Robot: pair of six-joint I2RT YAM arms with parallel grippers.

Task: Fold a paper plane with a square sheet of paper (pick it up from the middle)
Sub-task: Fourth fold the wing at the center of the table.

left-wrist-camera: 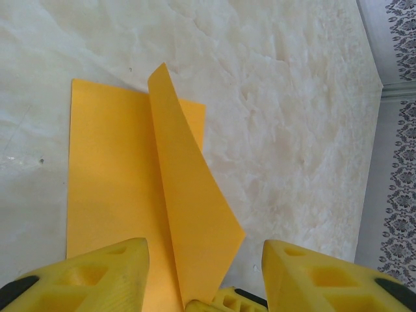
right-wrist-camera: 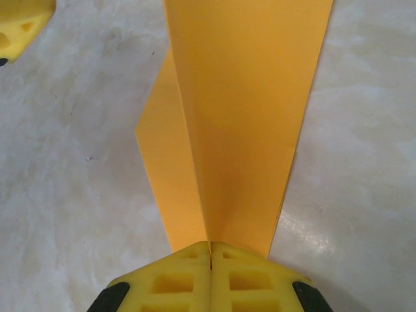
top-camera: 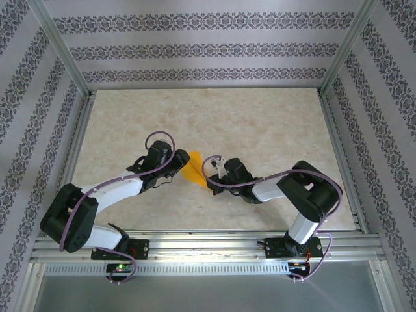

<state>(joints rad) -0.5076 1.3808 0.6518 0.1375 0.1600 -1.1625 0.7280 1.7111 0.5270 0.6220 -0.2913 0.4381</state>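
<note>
The right gripper (right-wrist-camera: 210, 246) is clamped fully closed, its two yellow fingers meeting on the near end of the orange-yellow paper (right-wrist-camera: 240, 117), right at a crease from which one panel rises steeply while another lies lower to the left. The left gripper (left-wrist-camera: 203, 248) stands about half open. A raised flap of the paper runs down between its fingers (left-wrist-camera: 97, 273) without being pinched, and whether the left finger touches the flat part beneath it cannot be told. From above, the paper sits near the middle of the table (top-camera: 273, 130), between the two wrists, which cover most of it and leave a small wedge showing. Its far end is cut off in the right wrist view.
</note>
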